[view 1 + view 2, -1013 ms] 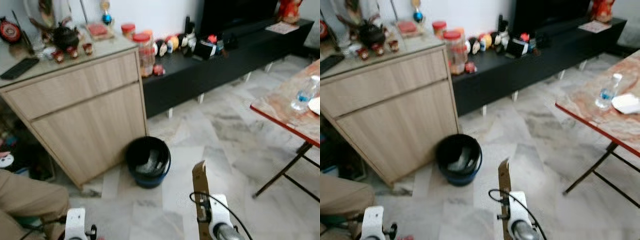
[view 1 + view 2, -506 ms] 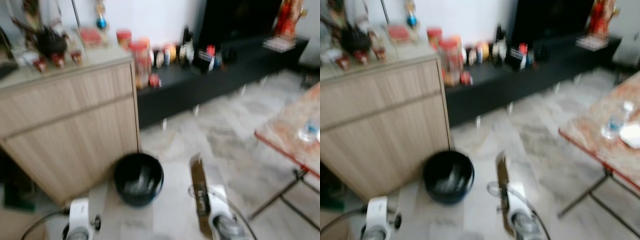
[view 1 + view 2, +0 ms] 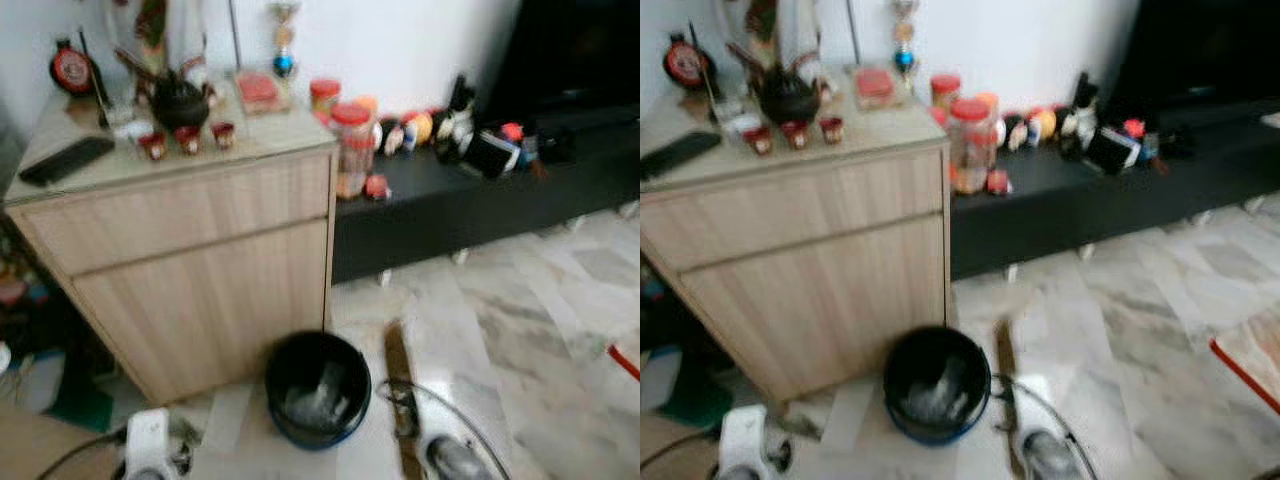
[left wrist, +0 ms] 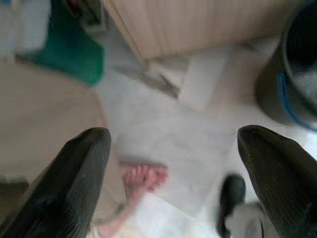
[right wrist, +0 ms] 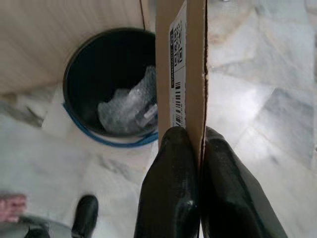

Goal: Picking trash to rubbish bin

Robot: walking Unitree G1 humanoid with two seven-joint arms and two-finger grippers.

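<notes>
A flat piece of brown cardboard stands edge-on up the middle of the right wrist view, a white label with barcode and QR code on its face, its lower end clamped between two black fingers. In the left eye view it rises as a thin strip at lower centre, just right of the rubbish bin. The bin is round, black, blue-handled, standing on the floor at lower centre and holding crumpled clear plastic.
</notes>
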